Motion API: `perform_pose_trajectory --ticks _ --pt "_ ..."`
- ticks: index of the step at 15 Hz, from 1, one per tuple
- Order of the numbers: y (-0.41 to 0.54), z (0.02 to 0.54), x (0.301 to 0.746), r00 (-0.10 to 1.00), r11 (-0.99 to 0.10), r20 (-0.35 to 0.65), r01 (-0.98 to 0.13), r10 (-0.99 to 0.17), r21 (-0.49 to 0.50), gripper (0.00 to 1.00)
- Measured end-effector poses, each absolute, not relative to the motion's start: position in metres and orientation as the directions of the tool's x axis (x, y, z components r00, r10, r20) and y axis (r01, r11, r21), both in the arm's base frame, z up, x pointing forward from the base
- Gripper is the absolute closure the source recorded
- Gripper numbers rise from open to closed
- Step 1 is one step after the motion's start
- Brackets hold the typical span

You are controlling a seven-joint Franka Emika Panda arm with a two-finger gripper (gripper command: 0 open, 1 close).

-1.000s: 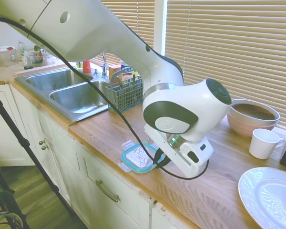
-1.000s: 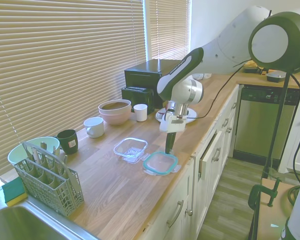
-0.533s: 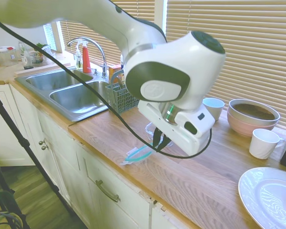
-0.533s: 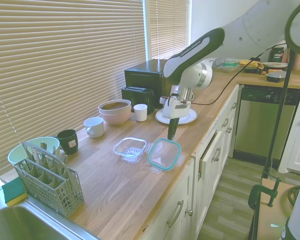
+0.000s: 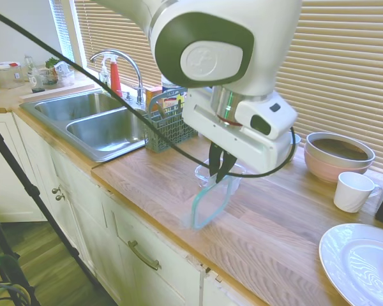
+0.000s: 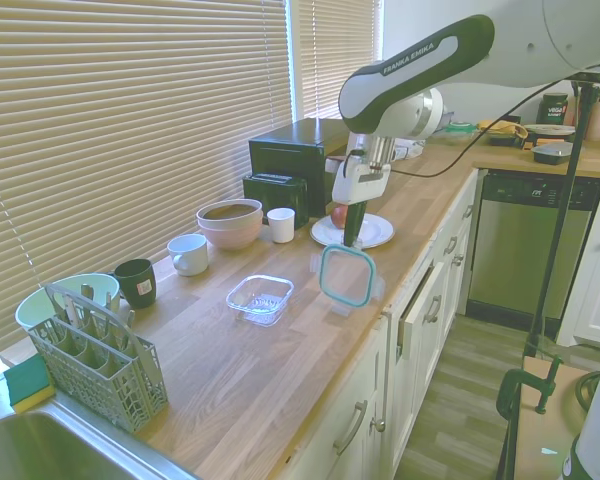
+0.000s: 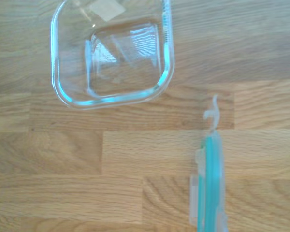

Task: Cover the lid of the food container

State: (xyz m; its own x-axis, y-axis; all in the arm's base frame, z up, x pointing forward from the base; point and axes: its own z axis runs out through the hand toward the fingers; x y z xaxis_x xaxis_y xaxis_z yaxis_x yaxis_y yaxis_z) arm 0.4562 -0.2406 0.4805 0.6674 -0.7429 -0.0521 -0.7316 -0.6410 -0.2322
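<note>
lid (image 6: 346,275): 1
container (image 6: 261,298): 1
bowls (image 6: 230,222): 3
cups (image 6: 188,254): 3
plate (image 6: 370,234): 1
rack (image 6: 95,357): 1

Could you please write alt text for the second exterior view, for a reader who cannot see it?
A white robot arm's gripper holds a teal-rimmed clear lid by its top edge, hanging upright above a wooden countertop. The open clear food container sits on the counter beside it, toward the window blinds. Mugs and bowls line the counter along the blinds, with a dish rack in the left foreground.

Bright daylight thru blinds (image 6: 130,130); lid (image 5: 212,201) motion-blurred in first ext view; wrist view slightly soft.
</note>
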Motion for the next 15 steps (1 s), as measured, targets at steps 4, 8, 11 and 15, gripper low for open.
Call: perform_pose_trajectory --ticks 4,8,11,15 --pt "-0.245 0.524 0.472 0.677 -0.664 -0.005 -0.723 -0.736 -0.192 1.00" --pt "-0.238 0.534 0.515 0.710 -0.705 0.012 -0.698 -0.704 -0.124 1.00" --pt "-0.228 0.532 0.551 0.730 -0.729 0.015 -0.681 -0.683 -0.073 1.00" --pt "-0.223 0.537 0.586 0.744 -0.744 0.022 -0.667 -0.668 -0.032 1.00"
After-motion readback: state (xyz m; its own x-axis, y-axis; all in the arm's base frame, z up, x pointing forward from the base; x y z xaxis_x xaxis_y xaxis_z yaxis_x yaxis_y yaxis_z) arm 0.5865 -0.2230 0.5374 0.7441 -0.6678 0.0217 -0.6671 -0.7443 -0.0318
